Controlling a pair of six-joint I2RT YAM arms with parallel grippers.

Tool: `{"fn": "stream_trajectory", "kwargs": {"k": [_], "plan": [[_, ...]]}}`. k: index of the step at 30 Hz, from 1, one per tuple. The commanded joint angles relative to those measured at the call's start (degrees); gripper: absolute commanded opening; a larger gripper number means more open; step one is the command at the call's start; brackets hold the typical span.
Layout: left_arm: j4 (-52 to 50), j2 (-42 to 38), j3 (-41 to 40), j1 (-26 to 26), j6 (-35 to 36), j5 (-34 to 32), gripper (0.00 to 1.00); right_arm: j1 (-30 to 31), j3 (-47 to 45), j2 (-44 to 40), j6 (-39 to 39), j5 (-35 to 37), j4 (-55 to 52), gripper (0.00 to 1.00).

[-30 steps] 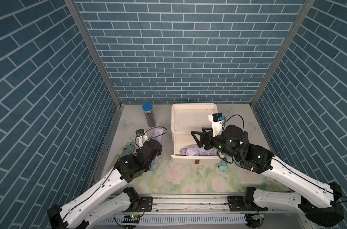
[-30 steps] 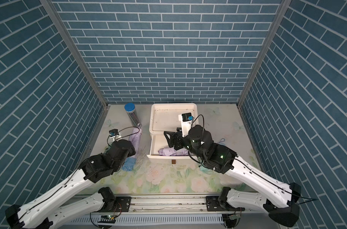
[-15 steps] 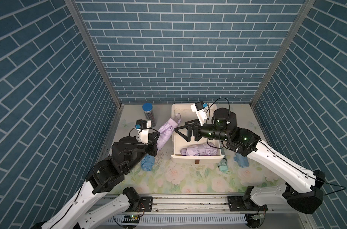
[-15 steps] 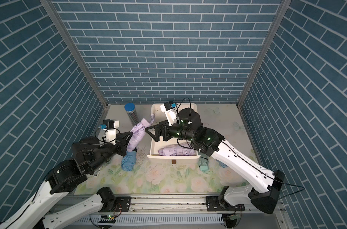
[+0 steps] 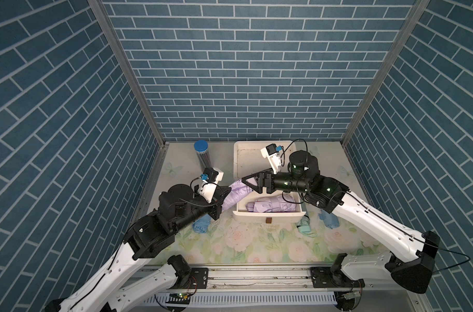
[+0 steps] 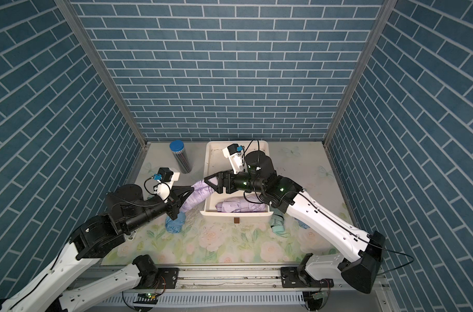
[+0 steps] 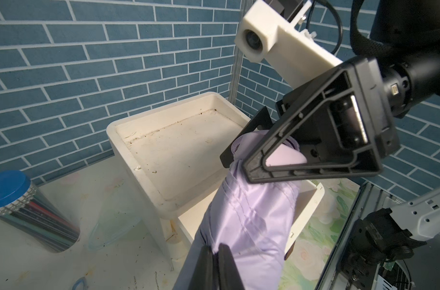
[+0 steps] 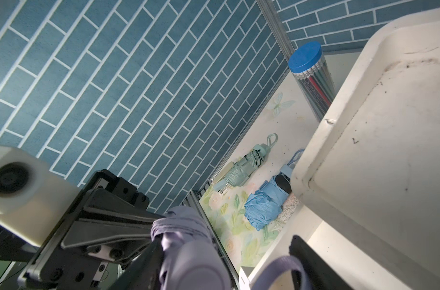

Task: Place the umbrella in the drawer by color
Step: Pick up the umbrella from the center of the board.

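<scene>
A folded purple umbrella [image 5: 238, 190] [image 6: 200, 193] hangs in the air between my two arms, beside the white drawer [image 5: 270, 216] [image 6: 235, 215]. My left gripper [image 5: 225, 191] [image 7: 215, 248] is shut on a fold of its cloth [image 7: 249, 216]. My right gripper [image 5: 247, 180] [image 7: 235, 164] [image 8: 226, 246] is open and straddles its handle end [image 8: 188, 251]. One finger touches it and the other stands apart by the strap. A second purple umbrella [image 5: 270, 208] lies in the pulled-out drawer.
A blue umbrella [image 5: 201, 224] [image 8: 264, 206] lies left of the drawer, with a green one [image 8: 241, 168] beyond it. Another green [image 5: 305, 227] and another blue [image 5: 328, 218] lie at the drawer's right. A blue-lidded pencil canister [image 5: 201, 147] [image 7: 7, 185] stands at the back.
My left gripper lifted the purple umbrella off the table toward the drawer. My right gripper left the drawer, swung left and came round the umbrella's handle end, its jaws narrowing.
</scene>
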Motion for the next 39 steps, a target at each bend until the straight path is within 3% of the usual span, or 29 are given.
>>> {"fn": "stream_trajectory", "kwargs": {"k": [1, 3, 6, 15, 17, 20, 23, 28, 31, 32, 34, 36, 39], "plan": [[5.17, -1.53, -0.31, -0.2, 2.51, 2.31, 0.0, -0.61, -1.69, -0.96, 2.57, -2.26, 4.37, 0.7], [5.65, -1.48, -1.23, -0.19, 3.3, 2.49, 0.0, -0.7, -1.85, -0.6, 2.85, -2.46, 4.55, 0.59], [6.78, -0.91, -2.19, -0.19, 3.93, 2.76, 0.0, -0.71, -2.31, -0.97, 3.21, -2.05, 4.32, 0.57], [11.18, 2.43, -1.99, -0.19, 4.63, 5.08, 0.0, -0.73, -4.43, -6.98, 3.95, 1.04, 1.94, 0.38], [11.6, 3.28, -1.68, -0.19, 4.51, 5.13, 0.0, -0.73, -5.15, -8.01, 3.96, 1.22, 1.8, 0.39], [11.74, 4.4, -1.48, -0.19, 4.59, 5.37, 0.0, -0.68, -6.63, -9.62, 4.48, 1.7, 2.09, 0.63], [11.95, 5.01, -1.23, -0.19, 4.92, 5.46, 0.0, -0.71, -8.45, -11.2, 4.65, 2.1, 2.61, 0.64], [12.66, 6.49, -0.99, -0.19, 5.67, 6.77, 0.0, -0.87, -10.47, -11.65, 4.97, 1.58, 3.66, 0.43], [13.42, 7.88, -1.01, -0.19, 5.91, 7.23, 0.0, -0.85, -11.17, -12.06, 4.88, 2.81, 4.16, 0.08], [13.64, 8.18, -1.05, -0.19, 6.09, 6.52, 0.06, -0.89, -11.31, -12.33, 4.84, 3.22, 4.25, 0.01], [15.09, 8.57, -1.59, -0.19, 5.65, 2.56, 0.39, -1.06, -11.84, -13.23, 4.31, 4.67, 4.93, 0.0], [17.43, 8.13, -2.3, -0.19, 4.21, -2.13, 0.55, -1.25, -12.32, -14.21, 4.24, 7.03, 5.11, 0.0], [19.26, 7.51, -1.65, -0.19, 1.74, -9.7, 0.62, -1.21, -14.62, -16.9, 3.97, 10.76, 7.43, 0.0]]}}
